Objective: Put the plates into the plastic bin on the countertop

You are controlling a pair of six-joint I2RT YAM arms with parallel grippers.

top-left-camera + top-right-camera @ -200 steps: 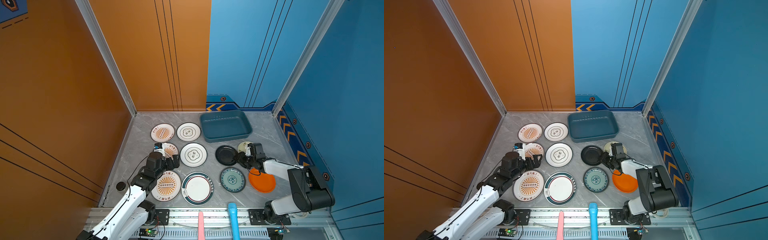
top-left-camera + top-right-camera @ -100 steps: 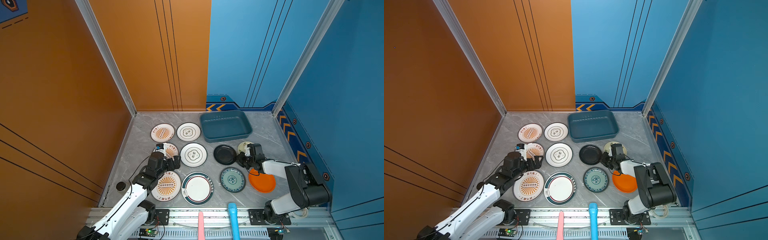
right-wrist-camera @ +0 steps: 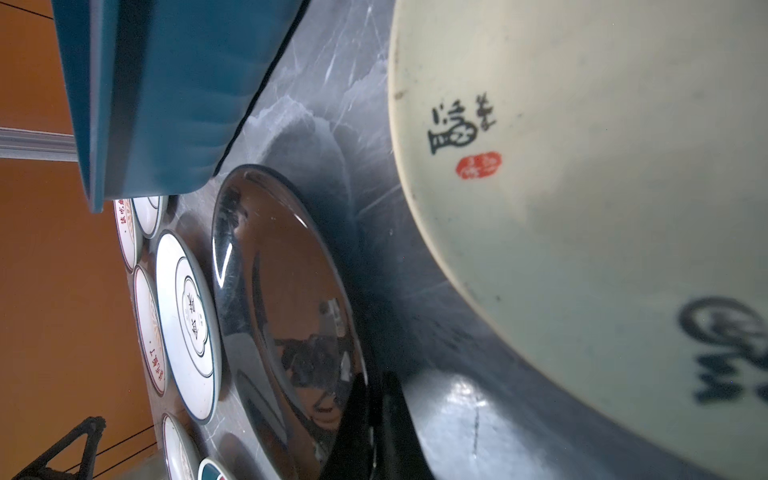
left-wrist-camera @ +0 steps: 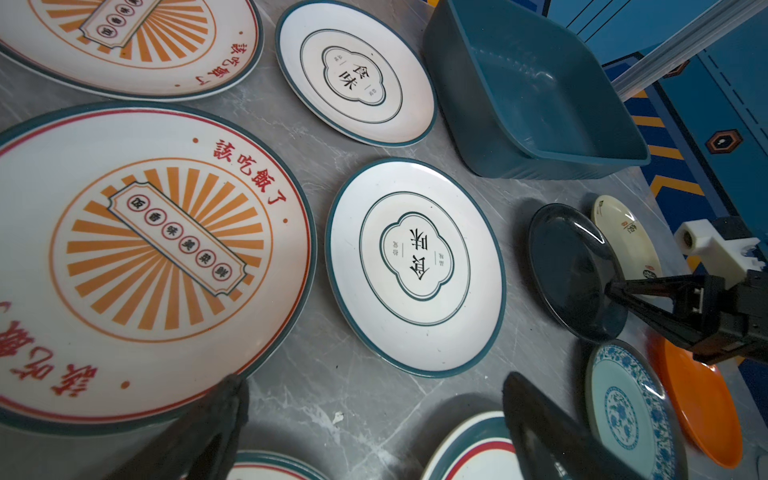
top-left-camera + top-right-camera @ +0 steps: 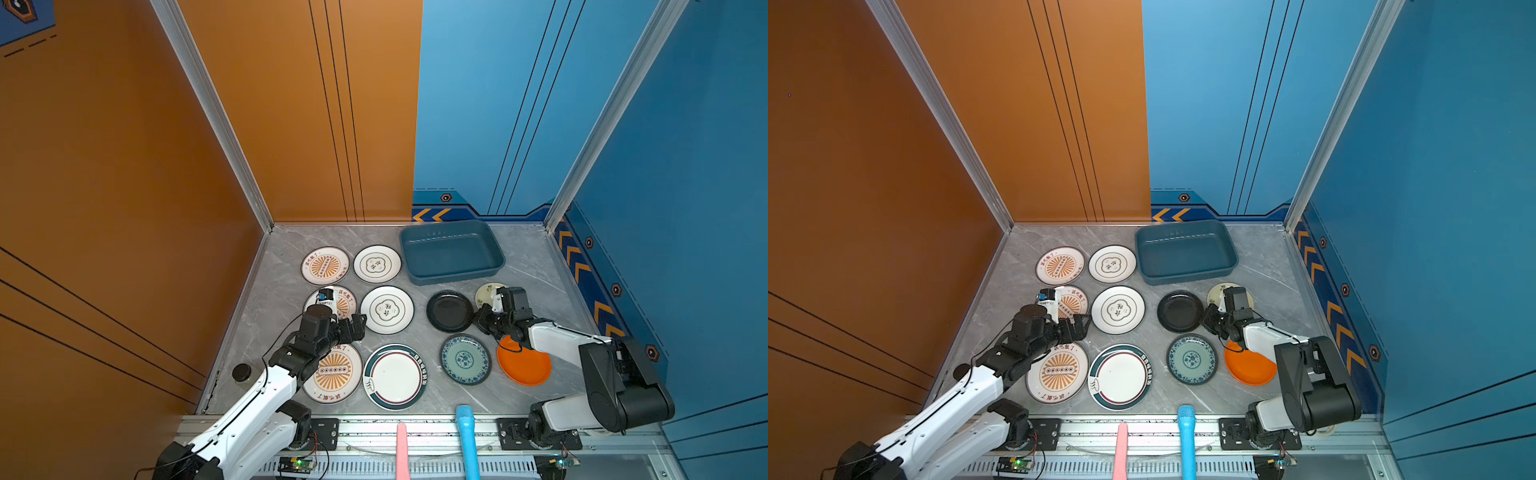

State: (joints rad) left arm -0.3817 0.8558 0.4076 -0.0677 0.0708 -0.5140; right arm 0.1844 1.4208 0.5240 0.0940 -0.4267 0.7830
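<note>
Pinching the rim of the black plate (image 5: 449, 311) with the right claw (image 5: 478, 321), drawn in tight on the edge facing the cream plate (image 5: 484, 293). Sitting on the grey counter (image 5: 523, 266) just in front of the blue bin (image 5: 453, 257), looking round, shallow and glossy, mirroring the orange wall (image 3: 62, 332) in the right wrist view. Holding the left claw (image 5: 356, 326) spread wide, hovering low over the counter beside the big sunburst plate (image 5: 332, 374) and the white emblem plate (image 5: 386, 309).

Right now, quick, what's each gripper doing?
Left gripper: jaws open, holding nothing.
Right gripper: jaws closed on the black plate at its rim.
</note>
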